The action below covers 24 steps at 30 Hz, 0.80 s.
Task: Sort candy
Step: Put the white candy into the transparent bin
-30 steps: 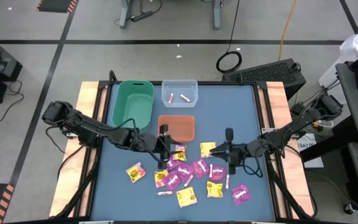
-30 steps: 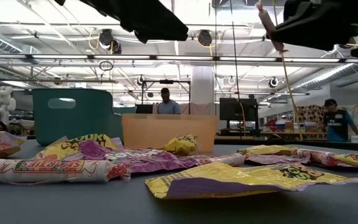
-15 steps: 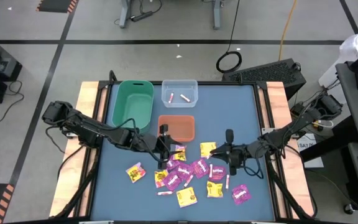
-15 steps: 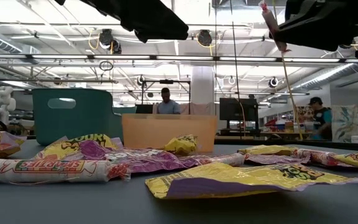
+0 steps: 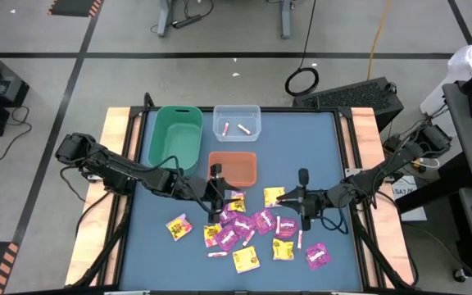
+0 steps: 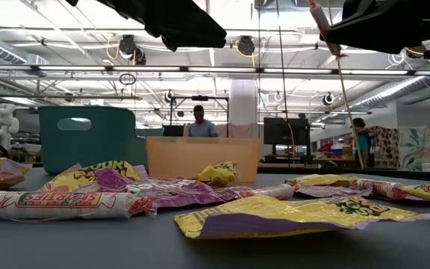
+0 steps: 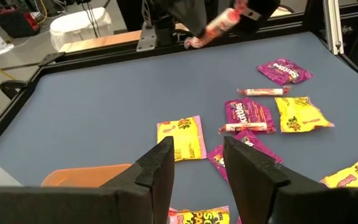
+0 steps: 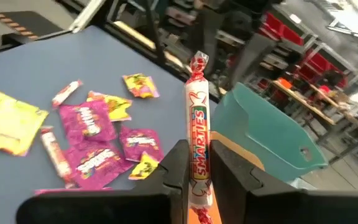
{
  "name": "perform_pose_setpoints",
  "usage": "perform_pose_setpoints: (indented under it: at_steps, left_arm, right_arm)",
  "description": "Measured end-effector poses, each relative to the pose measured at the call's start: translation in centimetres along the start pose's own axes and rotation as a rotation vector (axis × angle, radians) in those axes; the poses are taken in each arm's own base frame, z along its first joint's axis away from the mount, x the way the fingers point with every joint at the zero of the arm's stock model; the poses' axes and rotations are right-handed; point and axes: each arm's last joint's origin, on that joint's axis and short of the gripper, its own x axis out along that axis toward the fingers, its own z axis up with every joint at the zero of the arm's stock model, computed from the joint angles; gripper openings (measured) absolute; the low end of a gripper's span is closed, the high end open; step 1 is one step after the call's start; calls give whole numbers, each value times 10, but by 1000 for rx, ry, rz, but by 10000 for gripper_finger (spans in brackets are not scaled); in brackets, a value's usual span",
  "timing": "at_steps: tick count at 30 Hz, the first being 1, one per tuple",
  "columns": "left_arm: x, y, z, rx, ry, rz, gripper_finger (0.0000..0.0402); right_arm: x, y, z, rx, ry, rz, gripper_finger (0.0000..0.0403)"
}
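High view shows three bins at the far side of the counter: a green bin with nothing visible inside, a clear bin holding two pale sticks, and an orange tray that looks bare. Loose candy, yellow and magenta packets plus sticks, lies scattered just in front of the tray. Right tool is clamped on a Smarties roll, lifted above the pile. Left tool hovers beside the tray, fingers parted, holding nothing.
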Motion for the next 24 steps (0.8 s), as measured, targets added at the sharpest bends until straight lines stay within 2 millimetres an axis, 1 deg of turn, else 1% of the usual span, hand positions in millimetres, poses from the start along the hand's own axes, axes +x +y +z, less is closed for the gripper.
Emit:
perform_pose_setpoints:
  at_steps: [2,7,13,17,21,24]
  left_arm:
    - [0,0,0,0,0,0,144]
    - [0,0,0,0,0,0,144]
    - [0,0,0,-17,0,0,144]
    - [0,0,0,-17,0,0,144]
    - [0,0,0,-17,0,0,144]
    - [0,0,0,-17,0,0,144]
  right_arm:
    - [0,-1,1,37,2,-30,45]
    - [0,-4,2,206,-5,-99,45]
    - [0,-7,1,299,22,-200,45]
    - [0,-11,-1,457,26,-274,45]
    - [3,-15,-5,654,18,-295,45]
    - [4,-16,-6,710,10,-252,45]
